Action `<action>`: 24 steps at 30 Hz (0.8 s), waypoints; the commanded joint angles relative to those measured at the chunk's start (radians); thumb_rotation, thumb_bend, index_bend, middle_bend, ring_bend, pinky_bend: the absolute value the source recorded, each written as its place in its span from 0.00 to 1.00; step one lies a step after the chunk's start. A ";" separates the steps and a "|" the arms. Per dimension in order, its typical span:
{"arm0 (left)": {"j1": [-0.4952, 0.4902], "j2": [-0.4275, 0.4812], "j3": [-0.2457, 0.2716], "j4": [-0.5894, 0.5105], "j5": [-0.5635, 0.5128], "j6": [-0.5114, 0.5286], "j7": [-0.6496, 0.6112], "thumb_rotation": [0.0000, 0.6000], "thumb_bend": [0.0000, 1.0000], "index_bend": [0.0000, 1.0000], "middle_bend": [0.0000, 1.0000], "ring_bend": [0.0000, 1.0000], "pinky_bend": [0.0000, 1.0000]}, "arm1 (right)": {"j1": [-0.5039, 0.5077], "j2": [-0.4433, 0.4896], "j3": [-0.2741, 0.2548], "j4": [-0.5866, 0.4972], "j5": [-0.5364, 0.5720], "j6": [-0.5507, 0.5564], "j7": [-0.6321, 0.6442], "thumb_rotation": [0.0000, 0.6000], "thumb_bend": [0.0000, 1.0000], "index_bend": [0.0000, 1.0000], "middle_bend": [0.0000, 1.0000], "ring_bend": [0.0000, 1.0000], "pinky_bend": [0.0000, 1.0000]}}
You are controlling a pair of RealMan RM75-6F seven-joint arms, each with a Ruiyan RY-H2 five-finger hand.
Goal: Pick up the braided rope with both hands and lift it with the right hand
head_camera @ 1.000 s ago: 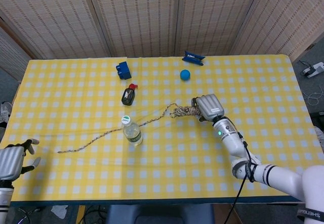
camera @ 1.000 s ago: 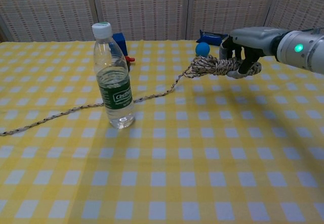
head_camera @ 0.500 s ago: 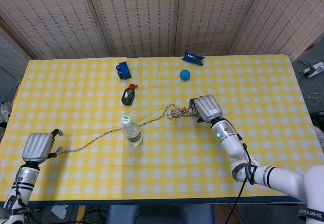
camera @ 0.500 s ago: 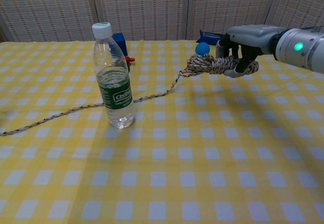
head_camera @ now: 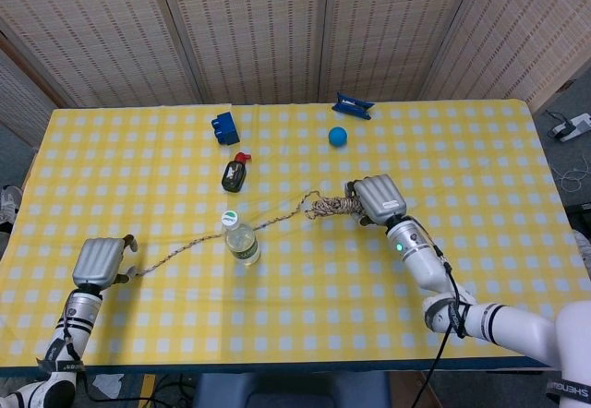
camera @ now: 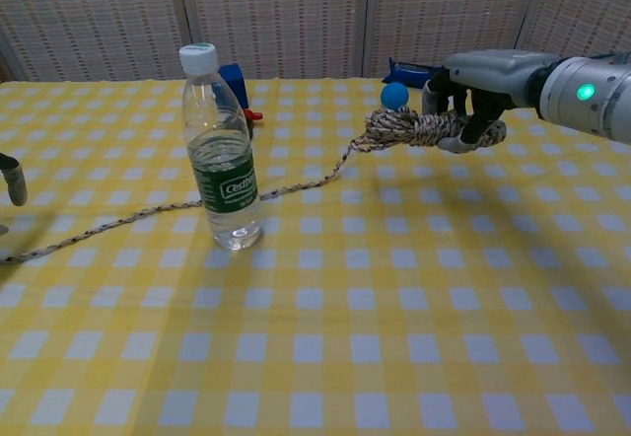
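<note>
now the right hand (camera: 473,96) grips the bunched end of the braided rope (camera: 296,187) above the table; the left hand (head_camera: 100,260), holding nothing, hovers beside its trailing end, presumably to grab it.

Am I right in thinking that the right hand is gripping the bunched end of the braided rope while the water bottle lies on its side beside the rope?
Not quite: the water bottle stands upright beside the braided rope, cap on top, as the chest view shows. The rest holds: the right hand grips the rope's bunched end above the table.
</note>
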 commanded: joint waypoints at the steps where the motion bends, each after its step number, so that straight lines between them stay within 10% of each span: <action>1: -0.007 -0.008 0.007 -0.015 -0.022 0.003 0.014 1.00 0.29 0.55 0.97 0.98 1.00 | 0.000 -0.002 -0.002 0.003 0.000 -0.002 0.003 1.00 0.42 0.63 0.61 0.46 0.49; 24: -0.084 -0.096 0.027 0.003 -0.217 0.000 0.117 1.00 0.29 0.56 0.98 0.99 1.00 | -0.004 -0.006 -0.014 0.022 -0.009 -0.017 0.035 1.00 0.42 0.64 0.61 0.46 0.49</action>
